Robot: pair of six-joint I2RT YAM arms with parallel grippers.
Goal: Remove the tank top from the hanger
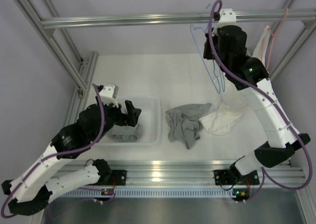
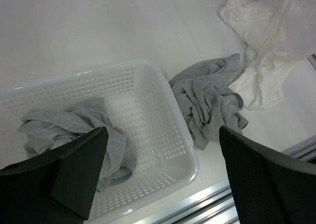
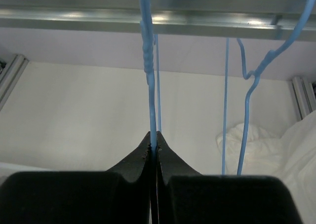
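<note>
Up near the top rail (image 1: 123,20), my right tool (image 3: 154,135) is pinched tight on the wire of a bare blue hanger (image 3: 150,86); the jaws meet around the wire with no gap visible. Lower down, my left tool (image 2: 160,155) hangs spread wide above the white basket (image 2: 158,130), gripping nothing. A grey cloth (image 2: 74,123) lies bunched inside the basket. The grey tank top (image 2: 207,100) is off the hanger, crumpled on the surface (image 1: 148,76) just right of the basket's outer wall. A white garment (image 2: 261,51) lies heaped beside the tank top, touching its far edge.
</note>
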